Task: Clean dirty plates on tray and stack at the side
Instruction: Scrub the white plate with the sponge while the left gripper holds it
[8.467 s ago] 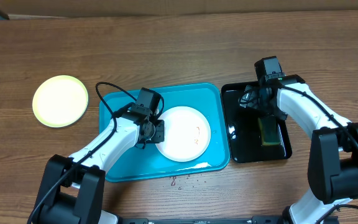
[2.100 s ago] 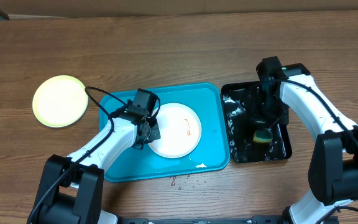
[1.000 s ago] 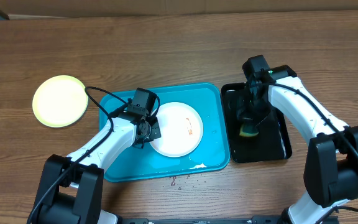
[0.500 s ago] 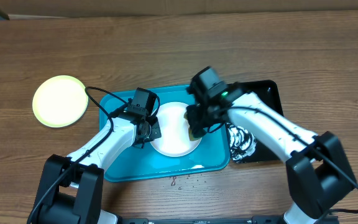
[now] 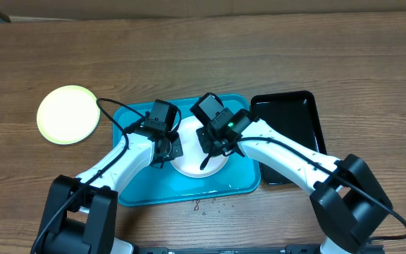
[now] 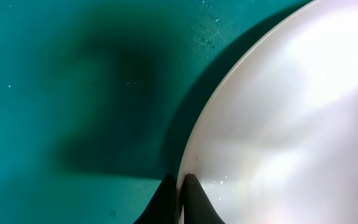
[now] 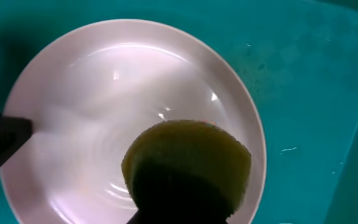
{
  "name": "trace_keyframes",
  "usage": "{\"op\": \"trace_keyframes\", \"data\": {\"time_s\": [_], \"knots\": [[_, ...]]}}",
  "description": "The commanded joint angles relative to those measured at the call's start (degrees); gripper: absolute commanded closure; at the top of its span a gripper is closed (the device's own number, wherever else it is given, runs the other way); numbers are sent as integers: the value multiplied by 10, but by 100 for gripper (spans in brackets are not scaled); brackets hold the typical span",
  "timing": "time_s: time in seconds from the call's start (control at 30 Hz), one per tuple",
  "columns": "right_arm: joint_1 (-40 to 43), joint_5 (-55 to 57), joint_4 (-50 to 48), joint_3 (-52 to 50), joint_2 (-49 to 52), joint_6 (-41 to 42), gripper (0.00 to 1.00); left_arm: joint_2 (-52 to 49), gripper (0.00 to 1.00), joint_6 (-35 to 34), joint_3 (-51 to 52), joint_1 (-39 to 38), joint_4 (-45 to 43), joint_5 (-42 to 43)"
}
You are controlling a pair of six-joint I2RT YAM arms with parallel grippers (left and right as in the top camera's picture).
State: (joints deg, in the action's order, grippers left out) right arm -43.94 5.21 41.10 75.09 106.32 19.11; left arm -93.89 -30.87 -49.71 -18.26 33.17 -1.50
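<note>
White plate [image 5: 189,166] lies inside turquoise tray [image 5: 138,189], right of centre. Left gripper [image 5: 168,150] is clamped on the plate's left rim, fingers pinched nearly together on the edge in the left wrist view [image 6: 183,198]. Right gripper [image 5: 214,144] is over the plate's middle, closed on a yellow-green sponge [image 7: 188,155]; whether the sponge touches the plate cannot be told. Yellow-green plate [image 5: 68,114] sits alone on the table [image 5: 189,49], well left of the tray. Black tray [image 5: 294,120] is just right of the turquoise one.
</note>
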Motion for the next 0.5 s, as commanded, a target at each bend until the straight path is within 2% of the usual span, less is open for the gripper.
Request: {"op": "trace_keyframes", "data": {"time_s": [0.0,0.07,0.1,0.13,0.3,0.47], "knots": [[0,25,-5,-2,5,8,75,-6,96,17,9,2,2,0],[0,24,-1,-2,5,9,43,-6,96,17,9,2,2,0],[0,24,2,-2,5,9,34,-6,96,17,9,2,2,0],[0,24,4,-2,5,9,32,-6,96,17,9,2,2,0],[0,24,6,-2,5,14,32,-6,96,17,9,2,2,0],[-1,23,-11,-26,5,27,54,-6,96,17,9,2,2,0]]}}
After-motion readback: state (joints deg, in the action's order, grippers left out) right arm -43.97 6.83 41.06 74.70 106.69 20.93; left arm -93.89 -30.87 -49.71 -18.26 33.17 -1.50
